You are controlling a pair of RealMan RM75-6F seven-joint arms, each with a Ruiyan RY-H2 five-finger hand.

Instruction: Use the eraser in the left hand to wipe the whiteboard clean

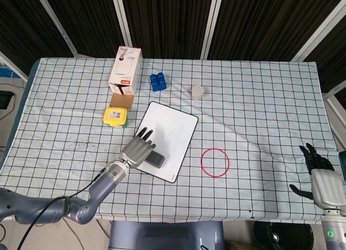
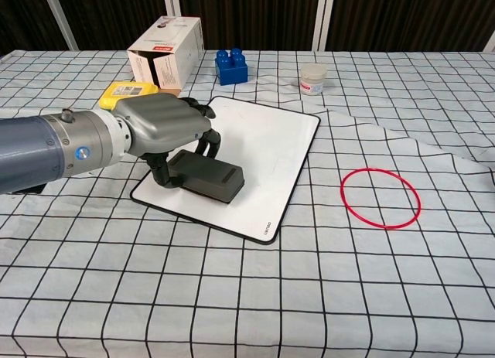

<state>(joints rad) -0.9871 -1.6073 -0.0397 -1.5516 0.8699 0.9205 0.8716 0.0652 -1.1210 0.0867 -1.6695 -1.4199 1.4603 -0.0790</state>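
Note:
A white whiteboard (image 1: 174, 130) (image 2: 267, 145) lies tilted on the checked tablecloth. My left hand (image 1: 138, 149) (image 2: 158, 127) holds a dark grey eraser (image 1: 156, 159) (image 2: 210, 175) flat on the board's near left part, fingers curled over its back edge. No marks show on the board around the eraser. My right hand (image 1: 323, 182) hangs at the table's near right corner, fingers apart and holding nothing; the chest view does not show it.
A red ring (image 1: 215, 162) (image 2: 381, 197) lies right of the board. Behind the board stand a white carton (image 1: 125, 71) (image 2: 165, 50), a blue brick (image 1: 158, 81) (image 2: 231, 66), a small round jar (image 1: 198, 91) (image 2: 313, 79) and a yellow-lidded tub.

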